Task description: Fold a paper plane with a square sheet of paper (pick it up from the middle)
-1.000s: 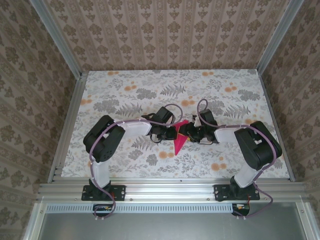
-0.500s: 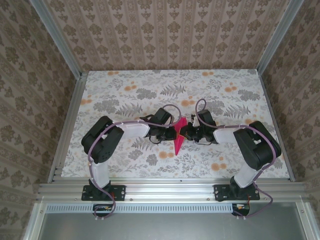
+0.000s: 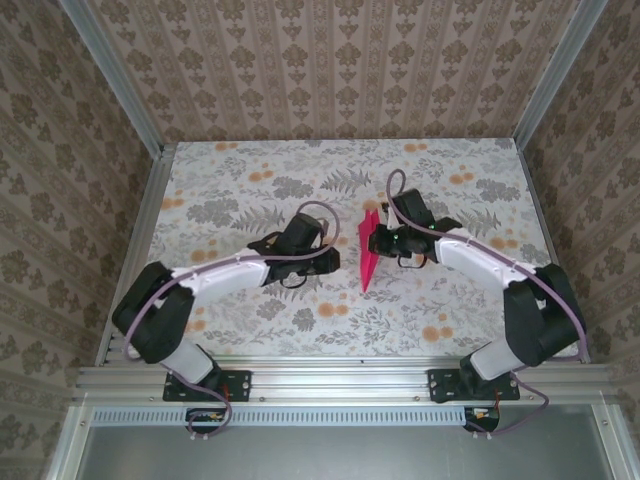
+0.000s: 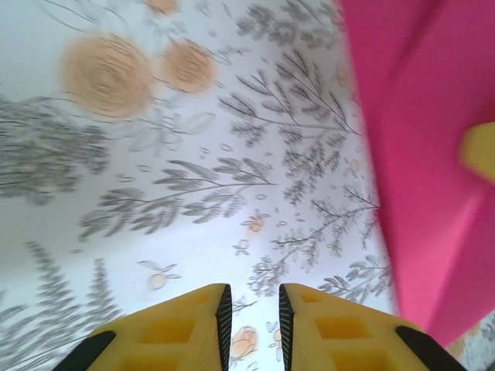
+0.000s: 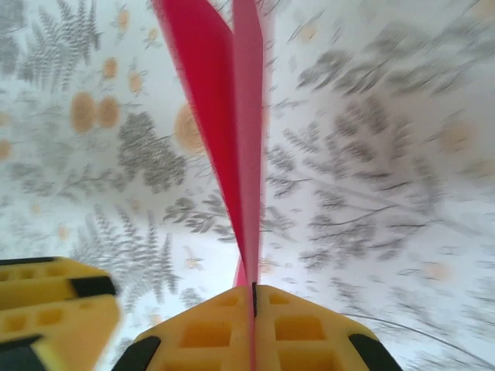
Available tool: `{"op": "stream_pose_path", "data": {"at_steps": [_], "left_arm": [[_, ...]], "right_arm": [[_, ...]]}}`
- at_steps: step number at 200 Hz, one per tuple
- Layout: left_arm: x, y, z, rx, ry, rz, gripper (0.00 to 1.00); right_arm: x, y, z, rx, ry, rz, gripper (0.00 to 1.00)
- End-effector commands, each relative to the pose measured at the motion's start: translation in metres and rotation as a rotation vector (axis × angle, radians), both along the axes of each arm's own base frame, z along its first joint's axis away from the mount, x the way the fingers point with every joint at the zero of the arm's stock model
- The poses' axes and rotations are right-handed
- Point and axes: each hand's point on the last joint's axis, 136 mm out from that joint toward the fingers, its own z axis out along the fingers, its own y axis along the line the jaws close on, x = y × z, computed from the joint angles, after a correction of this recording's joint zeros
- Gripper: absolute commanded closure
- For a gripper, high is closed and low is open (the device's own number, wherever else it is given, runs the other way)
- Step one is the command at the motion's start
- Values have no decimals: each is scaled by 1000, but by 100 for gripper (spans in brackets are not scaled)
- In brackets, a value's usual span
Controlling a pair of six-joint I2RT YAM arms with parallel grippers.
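Magenta-pink paper plane (image 3: 369,256), slim creased dart: pinched tight by right gripper (image 5: 254,292); left gripper (image 4: 254,305) beside it, slightly parted, empty.

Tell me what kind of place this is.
Probably a lab test cell, not a home: aluminium framing boxes in a floral-covered table, patterned panels stand as walls, and two robot arms are bolted to a rail at its near edge.

A: Top view evenly lit — soft, faint shadows on the table (image 3: 230,320), no glare.
B: Wrist views bright, a bit washed. Right wrist motion-blurred — paper plane (image 5: 209,77) and table print smeared; left wrist sharper mid-frame.
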Motion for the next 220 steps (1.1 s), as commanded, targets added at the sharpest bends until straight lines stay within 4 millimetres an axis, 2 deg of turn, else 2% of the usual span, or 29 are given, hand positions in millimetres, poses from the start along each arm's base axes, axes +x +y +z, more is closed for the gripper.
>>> {"op": "stream_pose_path", "data": {"at_steps": [1, 22, 38, 51, 80, 99, 127, 162, 168, 184, 190, 207, 220], "left_arm": [[5, 49, -12, 131, -25, 165, 74], [7, 76, -6, 142, -53, 270, 71], [6, 98, -2, 172, -72, 352, 70], [4, 113, 2, 191, -88, 406, 69], [-2, 137, 10, 202, -119, 482, 66], [-5, 144, 17, 193, -132, 501, 65], [-10, 153, 22, 183, -147, 521, 62], [-12, 160, 26, 180, -160, 531, 60], [-13, 160, 27, 180, -159, 529, 60], [-13, 159, 26, 178, -155, 522, 59], [-14, 158, 26, 177, -153, 516, 59], [-14, 154, 24, 174, -144, 496, 57], [-14, 151, 21, 175, -134, 481, 57]], "right_arm": [[-29, -66, 10, -540, 23, 77, 95], [-28, -80, 23, -766, 19, 117, 92], [-26, -78, 26, -871, 11, 144, 92], [-25, -68, 20, -910, 18, 177, 92], [-24, -37, -10, -939, 62, 221, 91], [-25, -13, -34, -967, 82, 255, 91], [-29, 22, -55, -988, 80, 295, 88], [-48, 64, -82, -835, 153, 342, 83], [-53, 71, -87, -791, 176, 354, 79], [-64, 90, -88, -669, 216, 388, 56], [-67, 97, -86, -623, 220, 405, 53], [-71, 107, -67, -531, 193, 428, 44], [-71, 105, -47, -496, 147, 426, 36]]}}
